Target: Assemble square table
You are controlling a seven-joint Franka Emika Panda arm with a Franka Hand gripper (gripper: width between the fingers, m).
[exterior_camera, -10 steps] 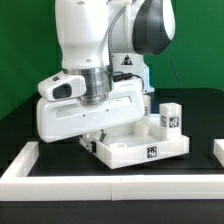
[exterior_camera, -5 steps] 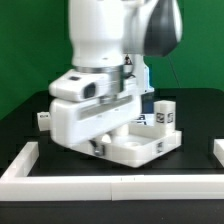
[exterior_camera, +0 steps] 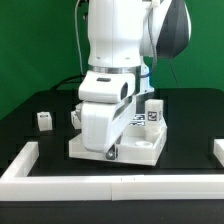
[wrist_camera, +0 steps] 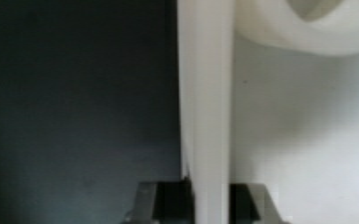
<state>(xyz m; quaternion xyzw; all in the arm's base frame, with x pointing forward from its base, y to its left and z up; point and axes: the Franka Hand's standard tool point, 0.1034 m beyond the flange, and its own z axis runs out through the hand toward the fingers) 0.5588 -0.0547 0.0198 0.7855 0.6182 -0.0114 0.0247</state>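
Note:
The square table's white panel (exterior_camera: 145, 148) lies flat on the black table in the middle of the exterior view, raised rim up. My gripper (exterior_camera: 110, 151) reaches down at the middle of the panel's near side. In the wrist view the gripper (wrist_camera: 202, 202) is shut on the thin white rim (wrist_camera: 206, 100), with a dark finger (wrist_camera: 163, 203) on either side. One tagged block leg (exterior_camera: 153, 112) stands on the panel, in its back right corner. Another small leg (exterior_camera: 43, 120) lies apart at the exterior view's left.
A long white border wall (exterior_camera: 100, 178) runs along the front and turns back at the exterior view's left (exterior_camera: 25, 156). The arm's bulky wrist hides the space behind the panel. A green backdrop closes the back.
The wrist has turned and swung toward the exterior view's right, and the gripped panel has rotated with it. The small leg at the left, hidden before, now shows.

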